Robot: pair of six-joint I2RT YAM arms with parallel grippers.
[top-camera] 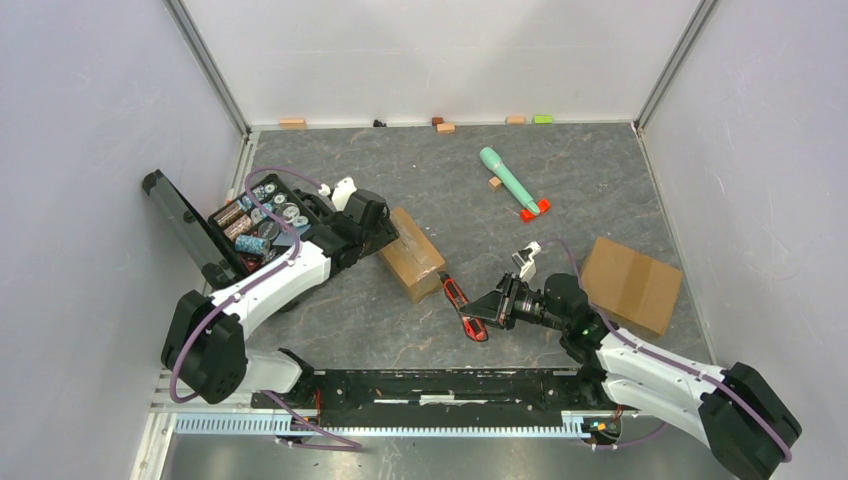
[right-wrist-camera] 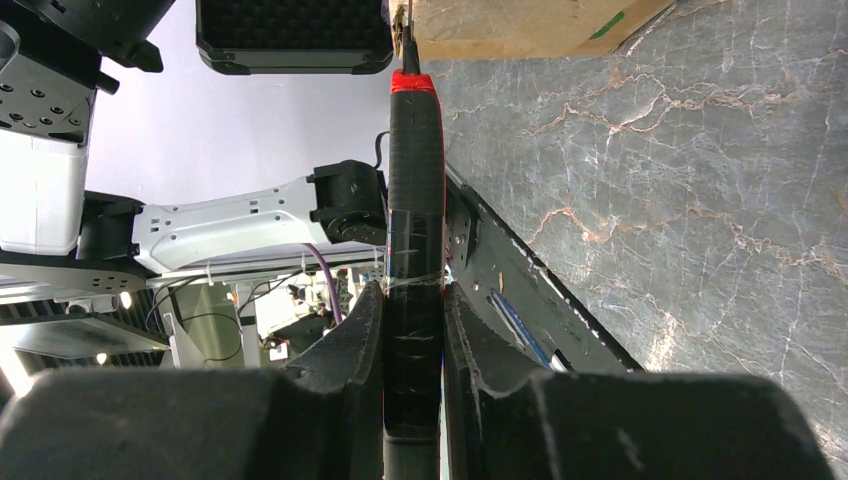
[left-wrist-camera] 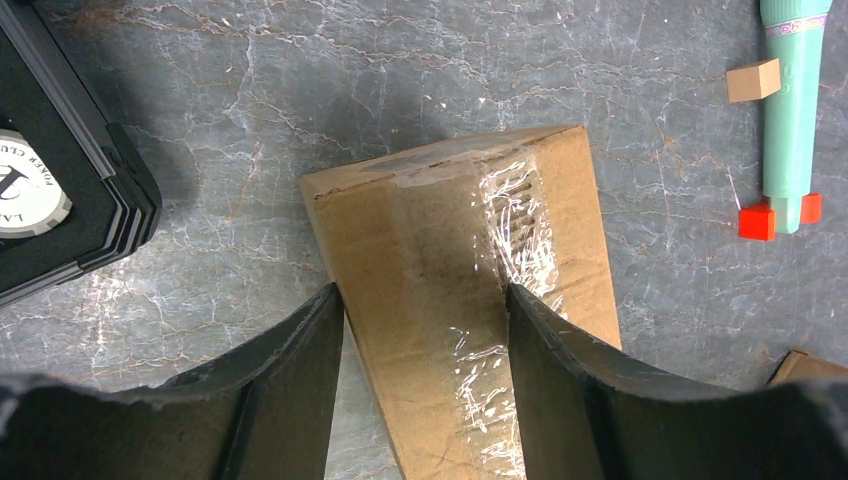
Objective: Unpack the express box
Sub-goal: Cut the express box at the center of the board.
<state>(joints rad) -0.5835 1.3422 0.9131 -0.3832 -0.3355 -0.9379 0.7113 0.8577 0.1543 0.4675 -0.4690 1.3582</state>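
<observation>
The express box [top-camera: 412, 254], a long brown carton sealed with clear tape, lies left of centre on the dark table. My left gripper [top-camera: 385, 236] is at its far-left end. In the left wrist view the two fingers straddle the express box [left-wrist-camera: 440, 250], each pressed against it, so the left gripper [left-wrist-camera: 420, 300] is shut on it. My right gripper [top-camera: 500, 305] is shut on the handle of a red-and-black utility knife [top-camera: 462, 306]. In the right wrist view the knife [right-wrist-camera: 414, 200] runs forward from the right gripper [right-wrist-camera: 413, 290], and its tip meets the near corner of the box [right-wrist-camera: 520, 25].
An open black case [top-camera: 250, 225] holding poker chips stands just left of the box. A second cardboard box [top-camera: 630, 284] lies to the right. A teal pen-shaped object [top-camera: 510, 180] with red blocks at its end lies at the back. Small blocks [top-camera: 445, 126] line the rear wall.
</observation>
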